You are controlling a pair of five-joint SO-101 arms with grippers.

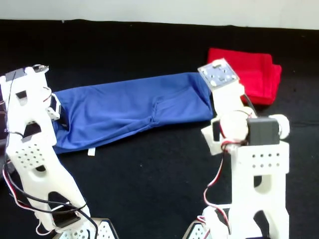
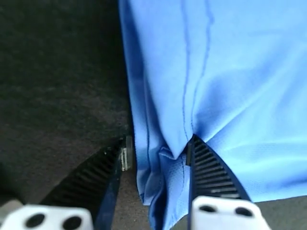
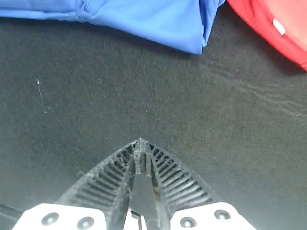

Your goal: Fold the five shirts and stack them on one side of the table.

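Black cloth covers the counter (image 1: 149, 189), with a pale wall (image 1: 149, 10) along its far edge. A blue shirt (image 1: 134, 109), folded lengthwise into a long band, lies across the middle of the counter. A folded red shirt (image 1: 254, 74) sits near the band's right end, toward the far right corner. The left arm (image 1: 27, 124) stands at the band's left end. The left claw (image 2: 157, 143) is partly open over that end, one finger (image 2: 108, 177) on the black cloth and the other (image 2: 206, 172) on the blue fabric, with the folded edge between them. The right claw (image 3: 141, 143) is pressed closed and empty over bare counter, near the blue shirt's right corner.
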